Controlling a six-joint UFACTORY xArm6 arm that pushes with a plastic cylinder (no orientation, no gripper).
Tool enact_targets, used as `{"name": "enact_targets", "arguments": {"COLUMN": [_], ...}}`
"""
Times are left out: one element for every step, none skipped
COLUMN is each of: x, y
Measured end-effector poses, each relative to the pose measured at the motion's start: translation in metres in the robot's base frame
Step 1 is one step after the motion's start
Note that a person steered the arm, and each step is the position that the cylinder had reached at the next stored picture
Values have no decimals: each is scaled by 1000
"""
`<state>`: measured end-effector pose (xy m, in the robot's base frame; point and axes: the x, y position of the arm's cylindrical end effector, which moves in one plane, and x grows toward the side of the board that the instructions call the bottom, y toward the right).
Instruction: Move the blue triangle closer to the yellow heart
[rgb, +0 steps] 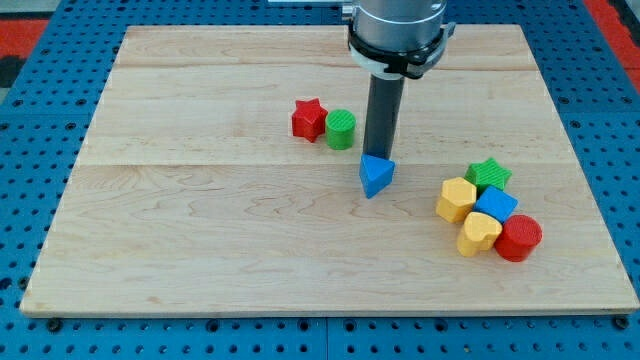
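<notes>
The blue triangle (376, 175) lies near the middle of the wooden board (200, 230). My tip (379, 155) stands right at the triangle's upper edge, touching or nearly touching it. The yellow heart (478, 233) lies to the lower right, in a cluster of blocks, well apart from the triangle.
In the cluster by the heart: a yellow hexagon (456, 199), a green star (489, 174), a blue block (496, 205), a red cylinder (518, 238). A red star (309, 118) and a green cylinder (340, 129) sit left of the rod.
</notes>
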<state>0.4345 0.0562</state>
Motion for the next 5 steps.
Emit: {"name": "enact_targets", "arguments": {"x": [0,13,36,54,66], "y": [-16,-30,-25,-2,23]}}
